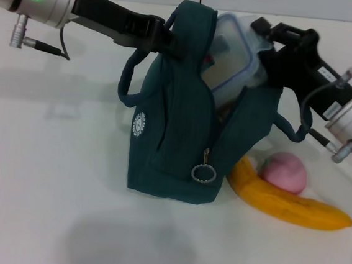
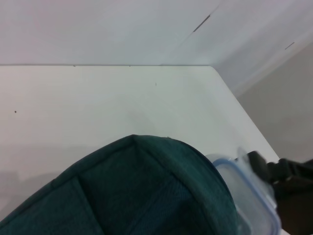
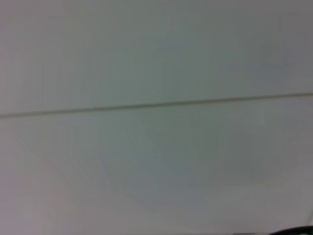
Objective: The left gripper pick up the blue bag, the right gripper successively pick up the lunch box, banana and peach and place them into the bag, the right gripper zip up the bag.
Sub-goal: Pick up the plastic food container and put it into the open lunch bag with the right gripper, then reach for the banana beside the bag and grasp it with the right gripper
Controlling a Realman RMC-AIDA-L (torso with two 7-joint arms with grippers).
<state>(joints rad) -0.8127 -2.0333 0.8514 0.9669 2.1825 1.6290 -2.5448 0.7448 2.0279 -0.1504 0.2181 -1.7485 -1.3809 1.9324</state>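
Observation:
The blue bag (image 1: pixel 176 132) stands on the white table, its mouth open at the top. My left gripper (image 1: pixel 162 36) is shut on the cloth at the side of the bag's mouth and holds it up. The clear lunch box (image 1: pixel 233 56) with the blue-rimmed lid is tilted and partly inside the bag's mouth. My right gripper (image 1: pixel 266 46) is shut on its far end. The banana (image 1: pixel 287 204) lies on the table right of the bag, with the pink peach (image 1: pixel 283 171) touching it behind. The left wrist view shows the bag's top (image 2: pixel 142 191), the lunch box (image 2: pixel 249 200) and the right gripper (image 2: pixel 288 178).
The silver ring pull (image 1: pixel 204 172) hangs low on the bag's front at the zipper's end. A handle (image 1: pixel 128 80) loops out on the bag's left. The table's far edge (image 2: pixel 122 65) and right edge show in the left wrist view. The right wrist view shows only a plain pale surface.

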